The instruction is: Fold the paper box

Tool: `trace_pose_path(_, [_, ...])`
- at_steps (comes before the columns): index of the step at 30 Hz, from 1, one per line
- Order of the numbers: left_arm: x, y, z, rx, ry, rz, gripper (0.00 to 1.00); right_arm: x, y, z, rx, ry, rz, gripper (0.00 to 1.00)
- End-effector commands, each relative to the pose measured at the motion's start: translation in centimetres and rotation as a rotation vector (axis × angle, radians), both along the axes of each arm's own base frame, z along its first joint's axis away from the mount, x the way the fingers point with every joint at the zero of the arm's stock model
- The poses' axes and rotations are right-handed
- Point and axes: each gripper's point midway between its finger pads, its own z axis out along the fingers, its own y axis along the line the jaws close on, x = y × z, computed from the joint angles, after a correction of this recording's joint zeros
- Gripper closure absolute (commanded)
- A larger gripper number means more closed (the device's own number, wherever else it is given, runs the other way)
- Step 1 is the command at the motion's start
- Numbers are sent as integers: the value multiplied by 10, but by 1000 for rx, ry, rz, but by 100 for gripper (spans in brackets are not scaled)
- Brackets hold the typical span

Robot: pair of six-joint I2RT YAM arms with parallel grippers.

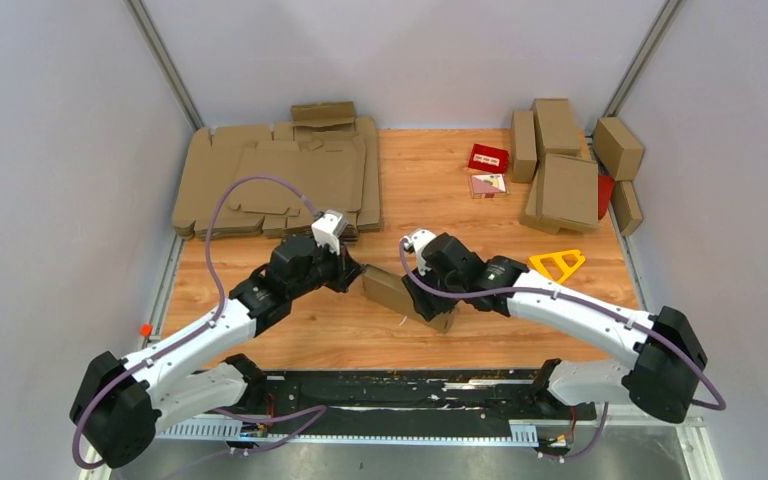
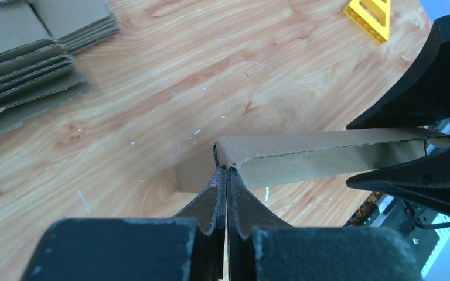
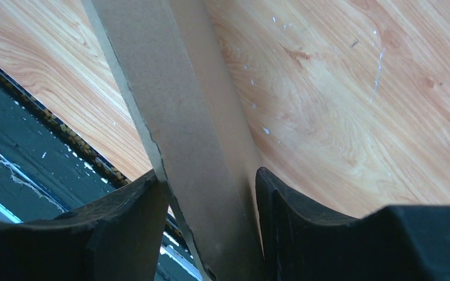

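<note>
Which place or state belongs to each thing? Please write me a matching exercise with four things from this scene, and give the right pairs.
Things:
1. paper box
2. pile of flat blanks
3. yellow triangle
4. left pincer

Places or states:
A. far left corner of the table
B. shut, tips at a cardboard corner
C. near the middle of the table
D. right side, lying alone on the wood

Pairs: 1-C, 2-A, 3-D, 4-B.
</note>
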Motion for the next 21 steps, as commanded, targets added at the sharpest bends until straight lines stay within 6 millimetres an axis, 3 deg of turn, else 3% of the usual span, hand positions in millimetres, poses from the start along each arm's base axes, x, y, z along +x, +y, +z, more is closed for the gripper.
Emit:
trace_pose_path(1, [1,9,2,42,18,47,100,26,38,30,122,-91,47,45])
trace_pose_path(5, [5,20,4,62,9,103,100,39,43,32,125,-108,43,40])
trace_pose_path(9, [7,22,7,67,8,116,100,49,35,32,120,-104,5,15])
trace_pose_path(12, [7,22,6,71,7,116,100,50,29,37,128,-109,-11,5])
trace_pose_path(21, [10,18,6,62,4,110,100,39,2,43,102,-119,-73,0])
